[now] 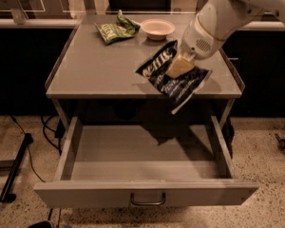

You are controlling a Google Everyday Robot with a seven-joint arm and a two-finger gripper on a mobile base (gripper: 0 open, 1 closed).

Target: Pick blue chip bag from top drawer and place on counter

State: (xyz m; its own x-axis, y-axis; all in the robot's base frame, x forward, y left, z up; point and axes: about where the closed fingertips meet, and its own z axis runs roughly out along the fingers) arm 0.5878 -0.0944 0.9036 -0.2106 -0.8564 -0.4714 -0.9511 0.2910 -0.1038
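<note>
The blue chip bag point(173, 76) is dark blue with white lettering and hangs in the air over the front right of the counter point(104, 70). My gripper point(179, 65) is shut on the blue chip bag, its tan fingers pressed on the bag's middle, with the white arm reaching in from the upper right. The top drawer point(142, 160) stands pulled fully out below the counter, grey and shallow, with a curved metal handle point(147, 201) on its front panel. Nothing shows inside the drawer.
A green snack bag point(115, 29) lies at the counter's back left. A white bowl point(157, 28) stands beside it at the back middle. Black cables and a dark bar point(16, 167) lie on the speckled floor at the left.
</note>
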